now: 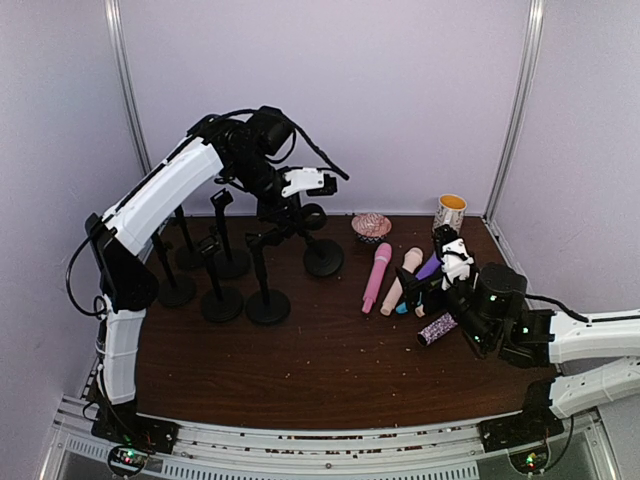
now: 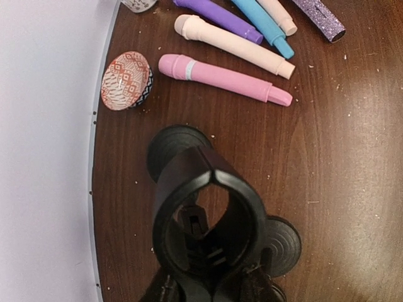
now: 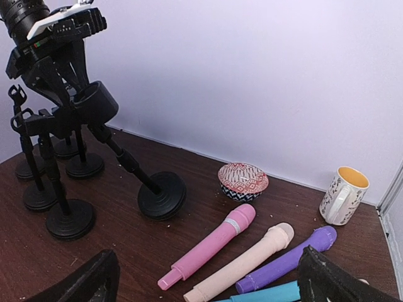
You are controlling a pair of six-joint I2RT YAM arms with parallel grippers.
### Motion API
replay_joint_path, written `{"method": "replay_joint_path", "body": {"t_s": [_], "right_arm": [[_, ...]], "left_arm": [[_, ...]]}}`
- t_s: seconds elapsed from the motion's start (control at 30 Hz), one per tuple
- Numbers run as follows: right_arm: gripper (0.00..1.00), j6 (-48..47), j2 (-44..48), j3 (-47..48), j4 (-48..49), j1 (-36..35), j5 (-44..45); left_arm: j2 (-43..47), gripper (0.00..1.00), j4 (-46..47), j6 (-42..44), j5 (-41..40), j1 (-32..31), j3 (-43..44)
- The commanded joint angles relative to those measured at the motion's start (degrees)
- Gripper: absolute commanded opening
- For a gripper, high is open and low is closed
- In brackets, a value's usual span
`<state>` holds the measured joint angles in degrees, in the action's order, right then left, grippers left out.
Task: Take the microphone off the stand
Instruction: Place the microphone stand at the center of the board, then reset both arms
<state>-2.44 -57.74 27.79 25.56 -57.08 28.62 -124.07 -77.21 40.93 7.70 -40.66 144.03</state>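
Left gripper (image 1: 288, 205) is clamping the tilted stand (image 1: 323, 257) by its empty clip (image 2: 211, 214), right gripper (image 3: 208, 280) is hanging open over the microphones (image 1: 377, 277) lying loose, so the pull's looking done and it's probably needing to set that stand upright next.

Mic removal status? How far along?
Done, apparently: the mic clip that the left gripper grips is empty, and the pink microphone lies on the table among several others. In hand: that stand is tilted, held by its clip. The right gripper is open, holding nothing. Left: probably only setting the stand upright and releasing; the other stands look empty too.
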Motion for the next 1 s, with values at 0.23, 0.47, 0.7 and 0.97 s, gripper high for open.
{"method": "replay_joint_path", "body": {"t_s": [0.23,0.47,0.7,0.97], "right_arm": [[1.00,7.3,0.1,-1.4,5.2,0.4,-1.0],[1.00,7.9,-1.1,0.9,4.0,1.3,-2.7],[1.00,8.1,-1.1,3.4,-0.5,3.1,-3.3],[1.00,9.6,-2.7,9.0,-6.8,5.5,-4.6]], "left_arm": [[-0.6,0.90,16.1,-0.2,-0.5,0.1,-0.4],[-0.6,0.90,24.2,-1.7,-4.4,0.7,-3.3],[2.7,0.88,21.3,-6.1,2.9,3.0,-5.9],[10.2,0.86,21.0,-13.1,8.1,7.9,-15.2]]}}
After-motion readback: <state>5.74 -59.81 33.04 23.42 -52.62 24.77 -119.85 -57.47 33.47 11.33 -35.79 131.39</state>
